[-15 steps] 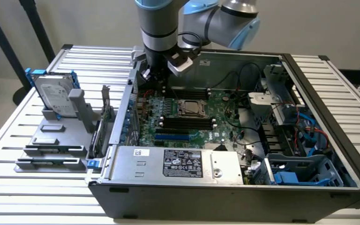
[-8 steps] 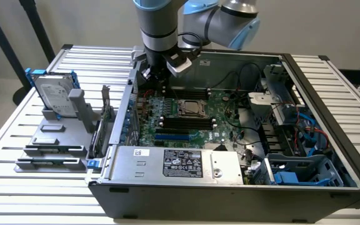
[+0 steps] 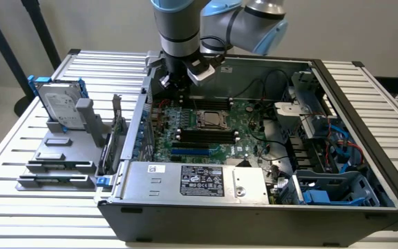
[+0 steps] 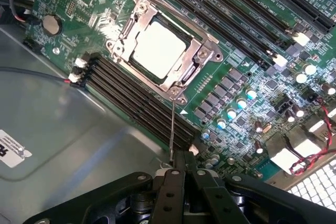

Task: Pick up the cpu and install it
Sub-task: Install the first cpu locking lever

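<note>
Since the small square silver-topped cpu (image 4: 157,45) already lies inside its metal socket frame (image 4: 202,56) on the green motherboard (image 4: 247,72), I judge placement done. My black gripper (image 4: 177,174) hangs nearby, claws together at the thin socket lever (image 4: 172,129), which looks unlatched.

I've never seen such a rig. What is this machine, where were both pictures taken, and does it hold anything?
A robot arm reaches into an open computer case on a slatted table. One picture looks on from outside; the other comes from a camera on the wrist, behind the claw. The cpu, a pale square chip, sits in its socket. The claw is shut; a thin metal lever runs from that socket to its tips. A hard drive stands beside the case.
</note>
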